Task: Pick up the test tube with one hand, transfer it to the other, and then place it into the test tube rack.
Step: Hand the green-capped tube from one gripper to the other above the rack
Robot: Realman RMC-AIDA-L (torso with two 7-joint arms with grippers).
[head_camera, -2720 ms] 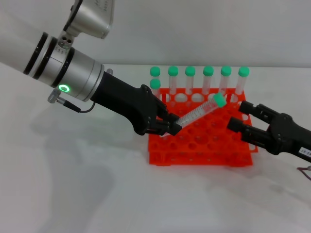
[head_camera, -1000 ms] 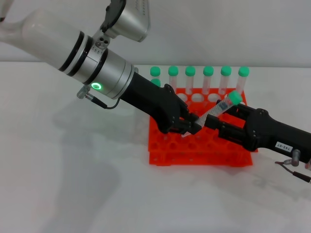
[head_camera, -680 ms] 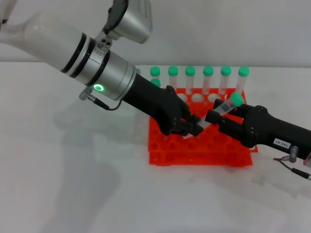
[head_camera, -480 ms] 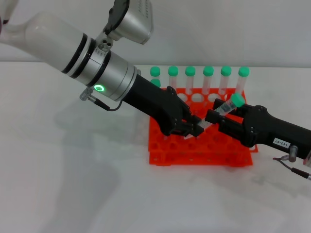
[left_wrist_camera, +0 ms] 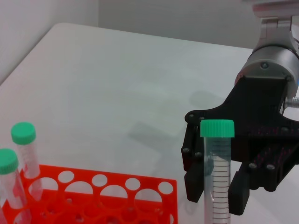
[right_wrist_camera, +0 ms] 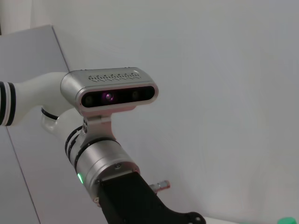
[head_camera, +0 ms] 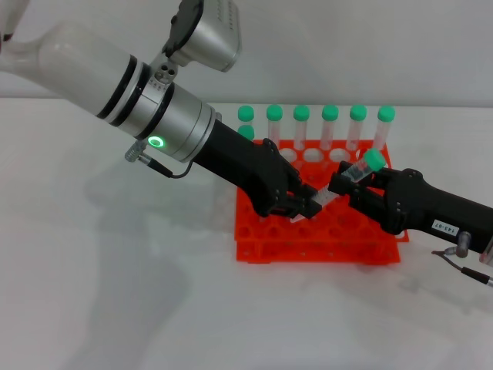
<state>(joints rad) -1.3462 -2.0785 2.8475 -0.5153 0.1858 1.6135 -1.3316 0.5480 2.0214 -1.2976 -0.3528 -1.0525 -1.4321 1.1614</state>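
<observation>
The test tube (head_camera: 360, 169), clear with a green cap, hangs tilted above the orange-red rack (head_camera: 323, 252). My left gripper (head_camera: 306, 204), on the green-lit arm, is shut on the tube's lower end. My right gripper (head_camera: 348, 189), black with a white label, is closing its fingers around the tube just below the cap. In the left wrist view the tube (left_wrist_camera: 217, 163) stands upright between the right gripper's fingers (left_wrist_camera: 194, 179), to the right of the rack's corner (left_wrist_camera: 93, 186). The right wrist view shows only the left arm's wrist (right_wrist_camera: 110, 163) and the green cap's edge (right_wrist_camera: 287, 220).
Six capped tubes (head_camera: 330, 127) stand in the rack's back row, and one more (head_camera: 246, 132) at its left end. Two of them show in the left wrist view (left_wrist_camera: 23, 144). The white table (head_camera: 115, 293) lies around the rack.
My left arm carried the tube to the right and tipped it more upright. My right gripper came in from the right and its fingers are closing around the tube's upper part.
</observation>
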